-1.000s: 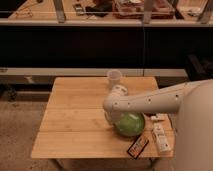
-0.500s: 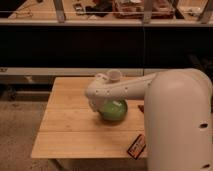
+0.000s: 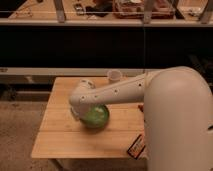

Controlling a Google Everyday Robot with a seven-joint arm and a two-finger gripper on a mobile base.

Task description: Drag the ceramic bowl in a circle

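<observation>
No words or numbers can be read anywhere. The small dark box [image 3: 137, 148] at the edge of the surface [image 3: 60, 135] has a red and white label, but its letters are too tiny to read. The claw [image 3: 80, 111] is down at the green ceramic bowl [image 3: 96, 116].

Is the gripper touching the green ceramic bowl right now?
Yes. In the camera view the gripper sits at the green ceramic bowl's left rim.

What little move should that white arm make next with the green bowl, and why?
Probably keep sweeping the round, glossy green ceramic bowl along its curve, now bending back toward the table's near edge. The gripper, shut at the bowl's left rim, has dragged it leftward across the wooden table, so the circle looks only partly drawn.
</observation>
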